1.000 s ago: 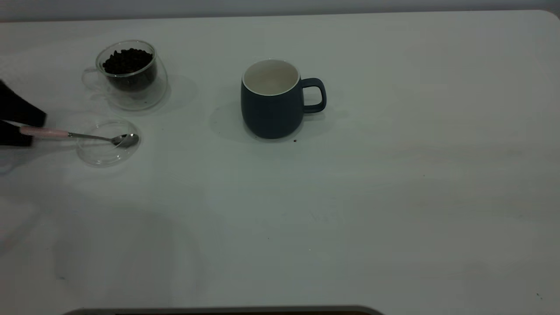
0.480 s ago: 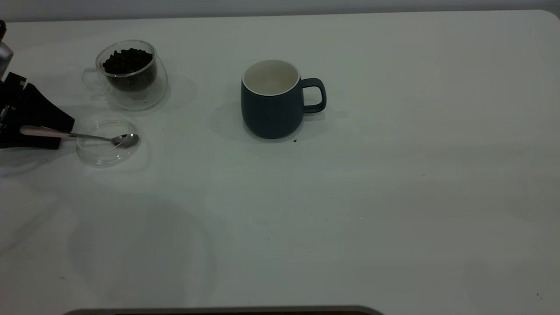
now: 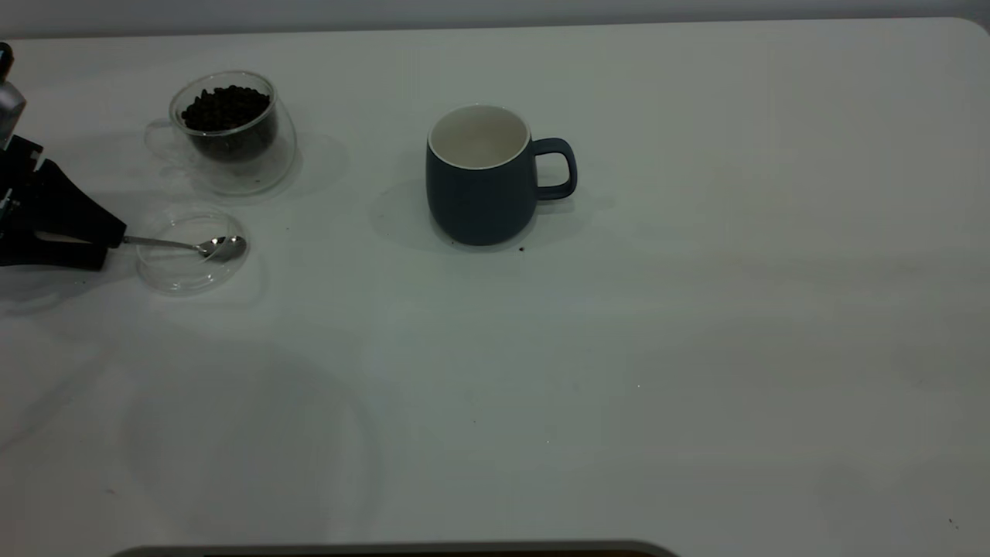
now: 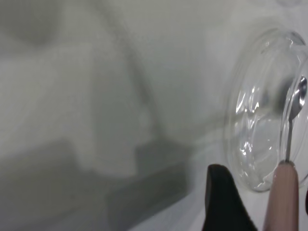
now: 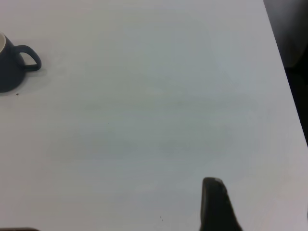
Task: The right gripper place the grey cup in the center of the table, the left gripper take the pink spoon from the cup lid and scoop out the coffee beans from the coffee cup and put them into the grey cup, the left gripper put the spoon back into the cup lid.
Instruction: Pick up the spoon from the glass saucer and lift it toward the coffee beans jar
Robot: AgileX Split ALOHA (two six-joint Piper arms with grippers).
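Note:
The grey cup stands upright and empty near the table's middle; it also shows in the right wrist view. The clear coffee cup with coffee beans stands at the far left. In front of it lies the cup lid with the pink spoon resting bowl-down in it. My left gripper is low at the left edge, open, with its fingers on either side of the spoon's pink handle; one finger stands apart from it. My right gripper is open and empty over bare table, off to the right.
The table's right edge runs near my right gripper. A few dark specks lie by the grey cup's base. A dark rim shows at the near edge.
My left gripper has moved in from the left edge along the spoon's handle and now covers most of the pink part. The spoon, lid and cups have not moved.

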